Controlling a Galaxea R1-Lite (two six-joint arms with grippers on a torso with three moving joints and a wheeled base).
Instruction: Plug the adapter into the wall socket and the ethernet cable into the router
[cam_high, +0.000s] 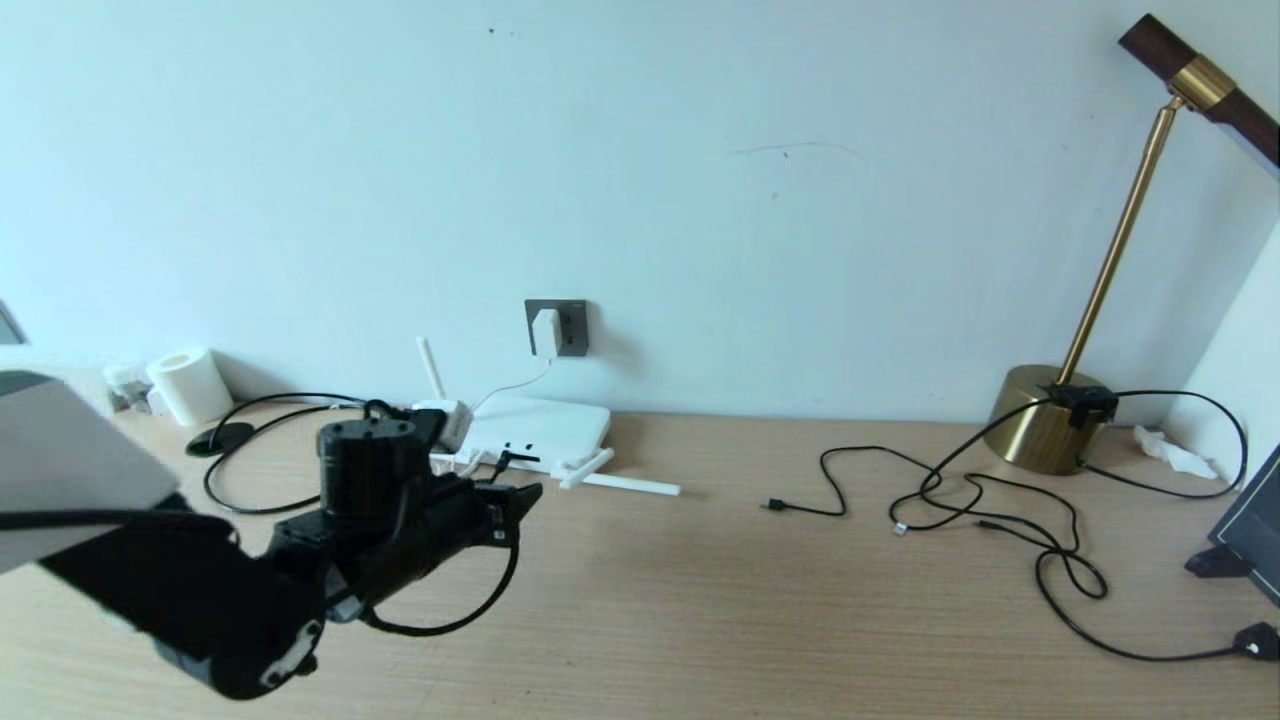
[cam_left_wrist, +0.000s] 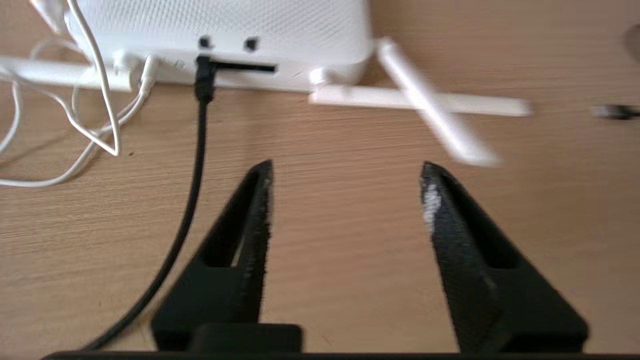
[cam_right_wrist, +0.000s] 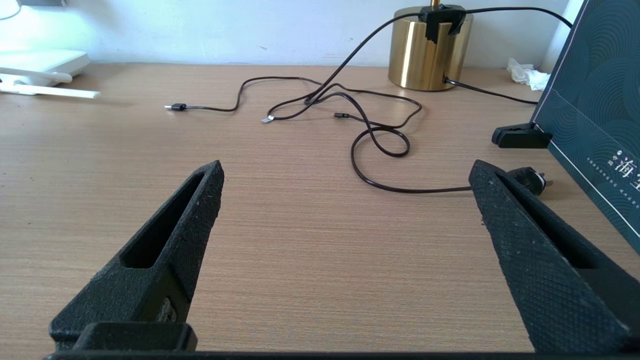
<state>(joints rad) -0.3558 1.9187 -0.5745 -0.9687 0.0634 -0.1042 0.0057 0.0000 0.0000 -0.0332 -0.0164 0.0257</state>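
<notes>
The white adapter (cam_high: 546, 331) sits plugged in the dark grey wall socket (cam_high: 570, 327), its thin white cord (cam_left_wrist: 105, 107) running down to the router. The white router (cam_high: 535, 427) (cam_left_wrist: 220, 30) lies flat at the wall, one antenna upright and others low along the table. The black ethernet cable (cam_left_wrist: 192, 180) has its plug (cam_left_wrist: 203, 80) seated in a router port. My left gripper (cam_left_wrist: 346, 170) (cam_high: 525, 497) hovers just in front of the router, open, with only bare table between its fingers and the cable beside it. My right gripper (cam_right_wrist: 345, 172) is open over bare table, out of the head view.
A brass lamp (cam_high: 1045, 428) stands at the back right, with thin black cables (cam_high: 985, 500) tangled before it and a black plug (cam_high: 1258, 638) near the right edge. A dark board (cam_right_wrist: 595, 105) leans at the far right. A paper roll (cam_high: 190, 385) stands at the back left.
</notes>
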